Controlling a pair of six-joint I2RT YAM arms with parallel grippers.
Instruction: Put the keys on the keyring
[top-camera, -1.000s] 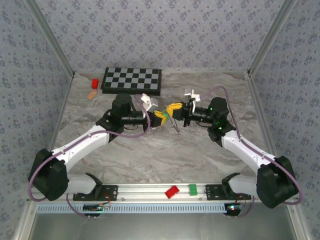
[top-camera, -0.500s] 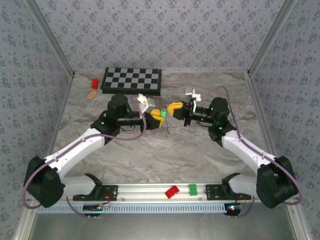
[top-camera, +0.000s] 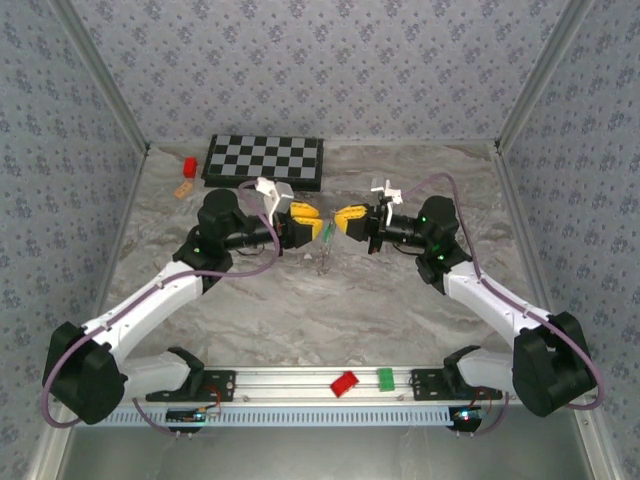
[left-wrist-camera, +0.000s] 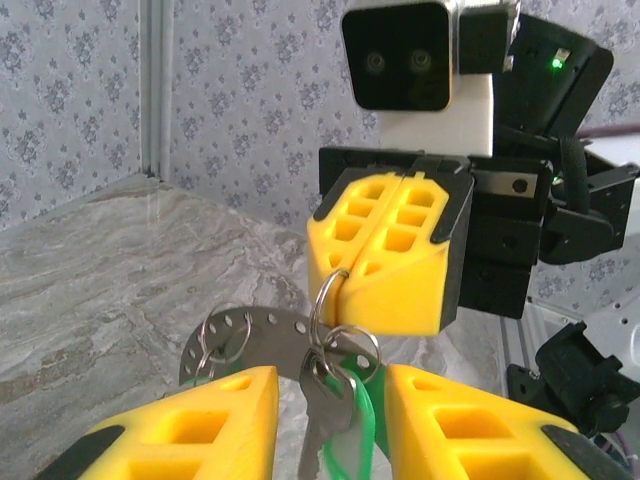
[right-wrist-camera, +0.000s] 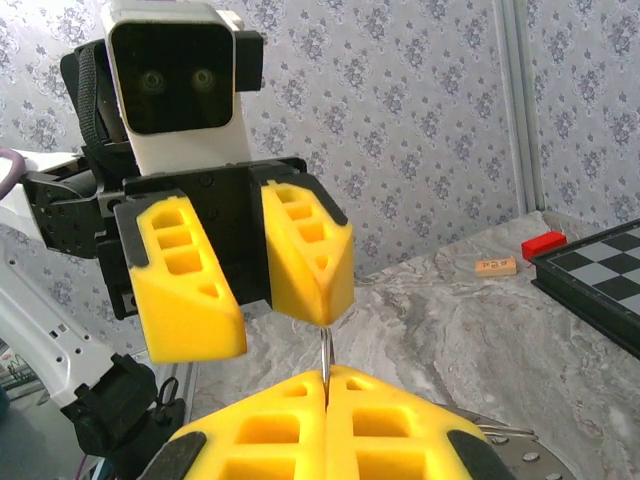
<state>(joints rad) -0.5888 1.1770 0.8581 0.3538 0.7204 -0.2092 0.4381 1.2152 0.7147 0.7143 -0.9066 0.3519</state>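
"So, what are you seeing, biggest things first?"

"I'm looking down at the marble table, and both arms are reaching in to meet over its middle, the left arm from the left and the right arm from the right. The left gripper and right gripper are facing each other nose to nose, very near but not touching."

"And what are the claws doing?"

"The right one is pinching its pads fully together on a thin wire loop. The left one is standing partly open, with a clear gap between its pads, and it is gripping nothing."

"Where are the task pieces?"

"They're all hanging in the air from that loop. The keyring, the flat grey one with small holes, is dangling just under the right claw's tips and leaning off to the far side, as best I can judge. The keys are hanging beside it, one silvery blade pointing straight down with green plastic behind it."

"So which way do they lie from the left claw?"

"Dead ahead. The blade is hanging between the left pads, its long axis upright, touching neither pad. The left claw is bracketing the keys while the right is carrying the weight. I'm judging the keys to be strung on already, though I can't tell which ring each one is riding on."
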